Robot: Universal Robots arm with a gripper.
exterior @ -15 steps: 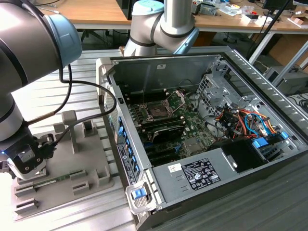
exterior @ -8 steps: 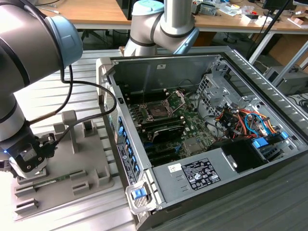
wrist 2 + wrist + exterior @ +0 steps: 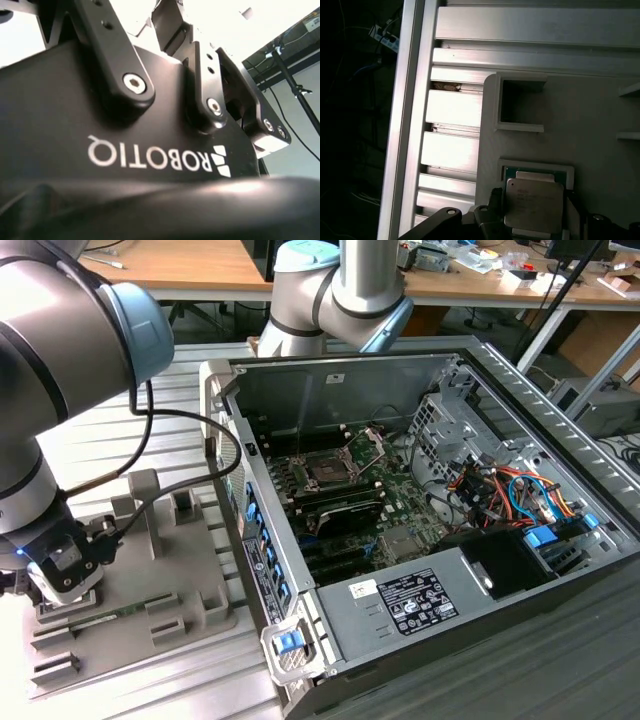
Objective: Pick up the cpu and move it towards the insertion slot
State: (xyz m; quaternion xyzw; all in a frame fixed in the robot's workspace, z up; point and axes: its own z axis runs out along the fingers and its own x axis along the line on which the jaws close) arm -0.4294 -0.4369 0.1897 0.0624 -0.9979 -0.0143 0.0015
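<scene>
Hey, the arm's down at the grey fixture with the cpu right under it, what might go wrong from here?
1. The cpu sits inside a raised frame on the fixture, so a tilted lift may catch that rim.
2. The insertion slot lies low inside the computer case, with its retaining plate standing open beside it. The carry must clear both.
3. The black cable loops near the case's corner and could snag there.

Robotics lab workbench
A robot arm [image 3: 60,350] beside an open computer case [image 3: 300,390]; cluttered wooden desks [image 3: 190,265] behind.
</scene>
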